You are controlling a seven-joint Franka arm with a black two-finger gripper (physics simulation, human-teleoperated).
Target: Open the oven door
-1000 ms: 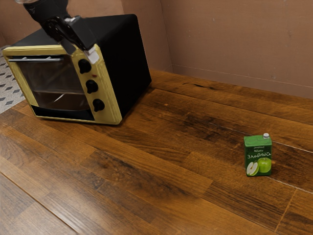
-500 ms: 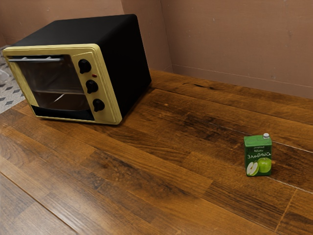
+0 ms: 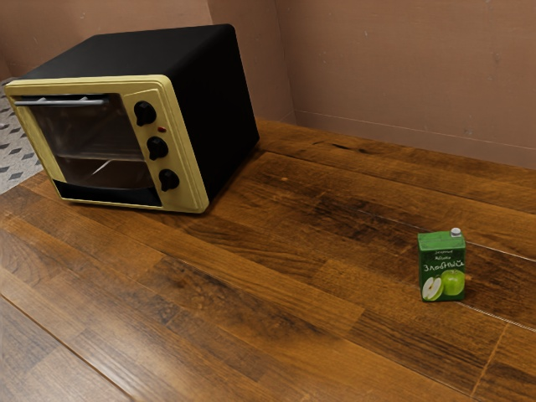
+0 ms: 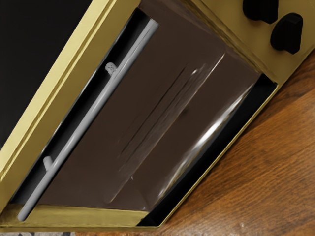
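Observation:
A yellow-fronted oven with a black body (image 3: 219, 109) stands at the exterior view's upper left. Its glass door (image 3: 92, 138) is closed, with a grey bar handle (image 3: 63, 101) along the top edge. In the wrist view the door glass (image 4: 147, 113) lies before my hand, and the handle (image 4: 91, 115) runs slantwise across it on two short posts. Nothing touches the handle there. Whether my gripper's fingers are apart cannot be told.
Three black knobs (image 3: 157, 147) line the oven front beside the door. A green juice carton (image 3: 441, 266) stands upright on the wooden table (image 3: 251, 301), well away from the oven. Brown walls (image 3: 402, 75) rise behind the table.
My gripper was above the oven's knob side a second ago and has since left the exterior view. The oven, its door and the carton have stayed as they were.

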